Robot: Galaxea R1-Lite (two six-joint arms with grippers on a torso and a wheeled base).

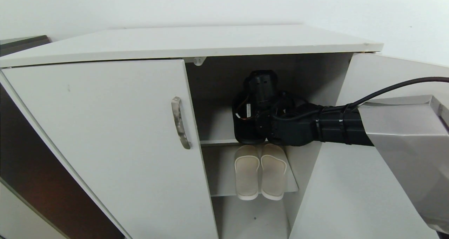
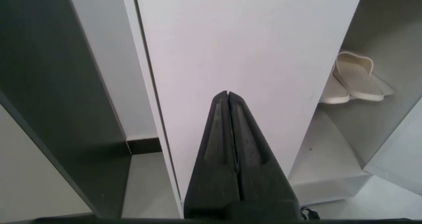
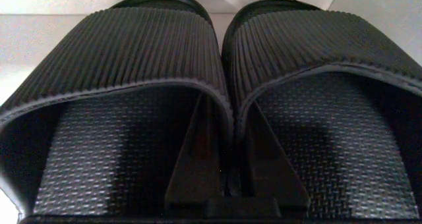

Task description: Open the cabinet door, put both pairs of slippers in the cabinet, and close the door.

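The white cabinet [image 1: 196, 42] has its right door [image 1: 343, 197] swung open and its left door [image 1: 105, 144] closed. A pair of white slippers [image 1: 260, 170] lies side by side on the middle shelf, also seen as the white slippers [image 2: 356, 79]. My right arm is inside the cabinet over the upper shelf [image 1: 215, 125], where my right gripper [image 3: 227, 118] is shut on the touching inner walls of the two black slippers [image 3: 132, 66]. Those black slippers [image 1: 242, 130] sit low at the shelf's front. My left gripper [image 2: 227, 102] is shut and empty before the closed left door [image 2: 250, 46].
A metal handle [image 1: 180, 123] is on the left door. A dark panel [image 1: 38, 168] stands at the cabinet's left side. The bottom compartment [image 1: 252, 219] lies under the white slippers. A white wall rises behind the cabinet.
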